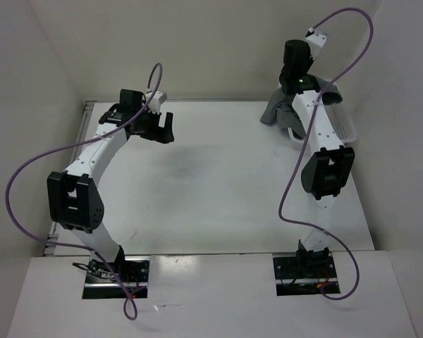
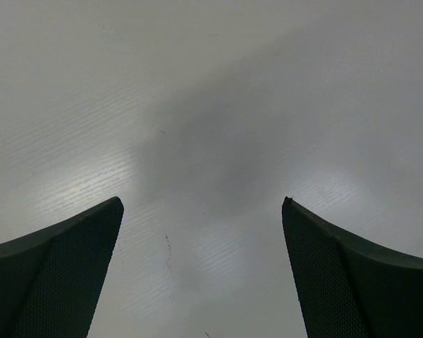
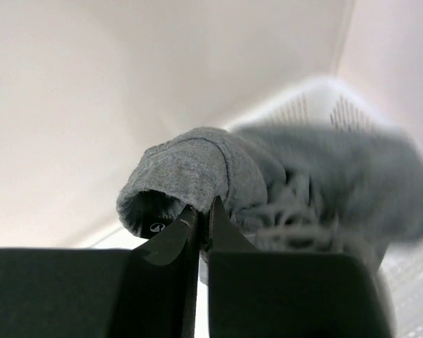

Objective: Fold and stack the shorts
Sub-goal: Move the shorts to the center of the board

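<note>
1. Grey shorts point(image 3: 197, 169), one pair, hang bunched from the right gripper point(image 3: 201, 211), long axis roughly downward (legs indistinguishable).
2. They dangle over one white basket point(image 1: 344, 125), far right of the surface point(image 1: 218, 183).
3. Right gripper pinches a fabric fold; left gripper point(image 2: 201, 204) gapes wide, holding nothing.

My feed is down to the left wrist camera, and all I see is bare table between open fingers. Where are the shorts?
Observer: At the far right corner, the shorts bunch up by the white basket.
Operator: Is anything holding them?
Observer: Yes, the right pincer is shut on a grey fold of them.
Operator: And my left pincer?
Observer: It is open above the far left of the table, apart from the shorts.
</note>
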Available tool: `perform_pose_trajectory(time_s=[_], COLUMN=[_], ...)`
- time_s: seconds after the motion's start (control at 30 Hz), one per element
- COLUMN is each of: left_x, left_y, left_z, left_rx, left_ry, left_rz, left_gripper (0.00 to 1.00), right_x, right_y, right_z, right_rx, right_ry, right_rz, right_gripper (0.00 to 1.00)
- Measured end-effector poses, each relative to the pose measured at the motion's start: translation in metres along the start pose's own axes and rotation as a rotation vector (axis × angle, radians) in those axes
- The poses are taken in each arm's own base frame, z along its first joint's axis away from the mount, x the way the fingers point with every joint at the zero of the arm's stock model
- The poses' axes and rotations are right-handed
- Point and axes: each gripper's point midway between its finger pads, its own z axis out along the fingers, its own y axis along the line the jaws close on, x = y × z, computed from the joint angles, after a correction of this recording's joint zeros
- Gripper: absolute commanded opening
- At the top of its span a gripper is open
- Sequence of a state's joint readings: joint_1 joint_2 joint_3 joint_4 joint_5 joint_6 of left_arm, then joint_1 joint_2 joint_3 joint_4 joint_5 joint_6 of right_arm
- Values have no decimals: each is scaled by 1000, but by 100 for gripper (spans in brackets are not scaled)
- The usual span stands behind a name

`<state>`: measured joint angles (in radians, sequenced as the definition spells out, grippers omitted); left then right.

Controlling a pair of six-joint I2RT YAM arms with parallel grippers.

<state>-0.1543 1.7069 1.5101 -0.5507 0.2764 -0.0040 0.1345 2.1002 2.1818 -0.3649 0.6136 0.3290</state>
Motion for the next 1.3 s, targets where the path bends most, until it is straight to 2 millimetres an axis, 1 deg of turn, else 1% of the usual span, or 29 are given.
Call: perform_pose_trajectory(time_s=[0.1, 0.2, 0.27, 0.3, 0.4, 0.43, 0.5, 0.53, 0.6, 0.63, 0.67, 0.7, 0.73, 0.77, 0.8, 0.83, 0.87, 0.9, 0.93, 1.0, 1.03, 1.07, 1.1, 1.13, 1.17, 1.23, 1.27, 1.3], left_x=[-8, -14, -18, -19, -24, -25, -28, -30, -33, -34, -35, -35, -34, -32, -30, -28, -25, -21, -17, -2, 7, 18, 27, 39, 50, 65, 68, 70], left_y=[-5, -10, -12, -13, -11, -8, 1, 6, 16, 19, 24, 27, 30, 31, 31, 31, 33, 34, 35, 39, 41, 44, 47, 51, 55, 62, 67, 74], left_z=[-9, -18, -23, -24, -30, -32, -37, -40, -48, -52, -57, -62, -66, -68, -70, -70, -70, -70, -68, -64, -62, -60, -57, -55, -52, -47, -44, -42], left_rx=[13, 23, 32, 34, 38, 32, 14, 3, -21, -32, -46, -59, -73, -81, -88, -95, -104, -112, -121, -142, -156, -175, -192, -210, -229, -252, -257, -265], left_ry=[-31, -57, -72, -78, -99, -107, -121, -130, -151, -161, -172, -180, -187, -189, -188, -187, -182, -175, -165, -135, -116, -93, -71, -44, -16, 31, 45, 63], left_rz=[10, 18, 23, 25, 24, 20, 10, 4, -5, -9, -12, -16, -18, -19, -20, -21, -23, -25, -29, -40, -47, -55, -62, -71, -79, -99, -111, -127], left_gripper=[100, 100, 100, 100, 100, 100, 100, 100, 100, 100, 100, 100, 100, 100, 100, 100, 100, 100, 100, 100, 100, 100, 100, 100, 100, 100, 100, 100], right_x=[-47, -102, -137, -156, -199, -212, -231, -238, -237, -233, -223, -207, -185, -160, -129, -93, -54, -19, 19, 86, 115, 138, 154, 163, 167, 165, 161, 156], right_y=[16, 38, 61, 75, 110, 122, 137, 143, 153, 157, 161, 167, 173, 177, 180, 179, 178, 172, 162, 138, 124, 110, 99, 90, 85, 84, 88, 93], right_z=[-34, -74, -103, -122, -180, -202, -239, -258, -278, -282, -283, -279, -273, -264, -253, -242, -230, -222, -214, -206, -205, -207, -209, -212, -215, -221, -222, -222], right_rx=[-61, -173, -281, -351, -549, -631, -765, -837, -947, -980, -1009, -1031, -1050, -1056, -1058, -1049, -1038, -1022, -1000, -958, -939, -923, -910, -905, -906, -925, -939, -950], right_ry=[-94, -209, -283, -321, -403, -429, -469, -481, -473, -457, -423, -371, -313, -245, -167, -79, 10, 86, 172, 313, 378, 430, 469, 490, 499, 496, 482, 465], right_rz=[11, 9, 13, 16, 40, 53, 78, 90, 84, 77, 68, 52, 24, -6, -41, -82, -125, -161, -200, -275, -311, -339, -360, -374, -382, -376, -364, -347], right_gripper=[0, 0, 0, 0, 0, 0, 0, 0, 0, 20, 35, 48, 55, 74, 80, 83, 90, 93, 93, 94, 94, 94, 94, 93, 89, 85, 77, 72])
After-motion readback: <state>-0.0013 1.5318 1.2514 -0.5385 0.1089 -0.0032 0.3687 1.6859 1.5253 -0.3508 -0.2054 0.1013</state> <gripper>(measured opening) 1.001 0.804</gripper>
